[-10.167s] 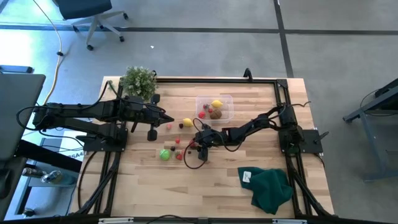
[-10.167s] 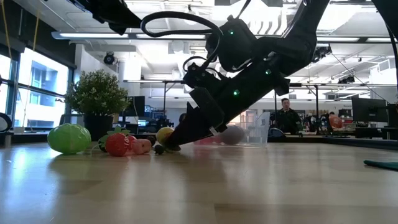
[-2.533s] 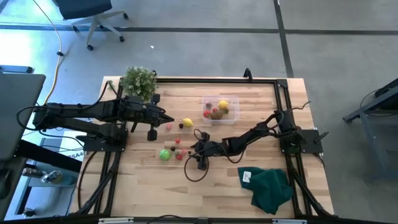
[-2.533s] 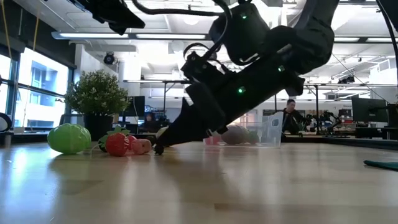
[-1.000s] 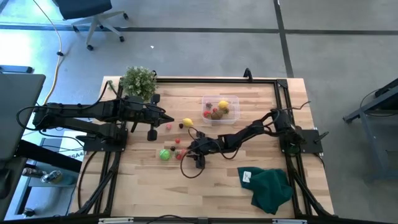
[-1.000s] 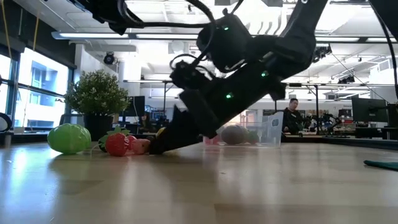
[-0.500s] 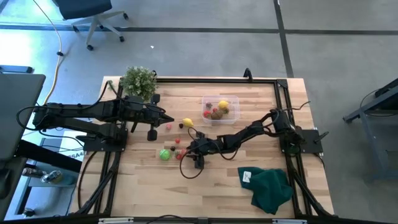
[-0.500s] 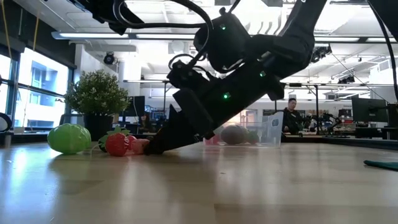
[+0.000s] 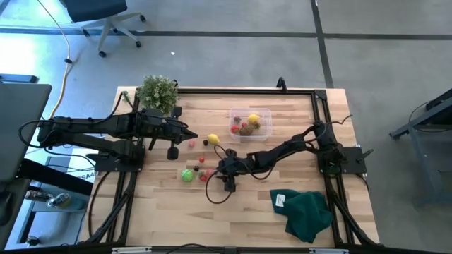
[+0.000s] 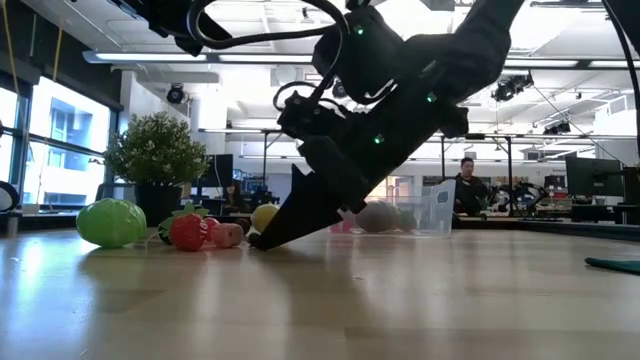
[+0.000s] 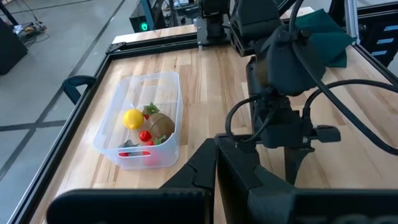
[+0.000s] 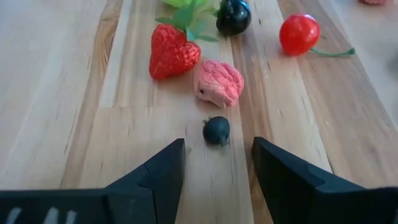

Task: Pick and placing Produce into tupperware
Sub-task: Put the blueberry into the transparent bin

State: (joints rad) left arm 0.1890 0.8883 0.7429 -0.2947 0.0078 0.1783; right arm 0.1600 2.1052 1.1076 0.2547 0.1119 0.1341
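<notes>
Wooden table (image 9: 247, 212), seen from above: the right arm reaches across toward the loose produce while the left arm waits at its own side near the potted plant (image 9: 157, 90). The tupperware (image 9: 250, 122) sits toward the far edge, already holding a lemon, a brown piece & some red bits. Right gripper (image 12: 214, 158) is low over the boards, jaws apart & empty, w/ a small dark berry (image 12: 216, 130) lying just ahead of the gap, not yet between the fingers. Left gripper (image 11: 214, 180) is clenched on nothing, parked. Loose pieces still out: a green fruit (image 9: 186, 175), a yellow one (image 9: 212, 139), a strawberry (image 12: 172, 51), a pink lumpy piece (image 12: 218, 83), a cherry (image 12: 299, 33) & a larger dark berry (image 12: 233, 15).

Judged step: lining up on the small berry. To do it well, ease forward so the berry sits centred between the tips, keep the fingertips near the wood since the piece is tiny & round, then close slowly; it will likely roll if nudged by one finger first. The pink piece lies just beyond it, so stop short to avoid shoving it. Lift straight before swinging to the tub
</notes>
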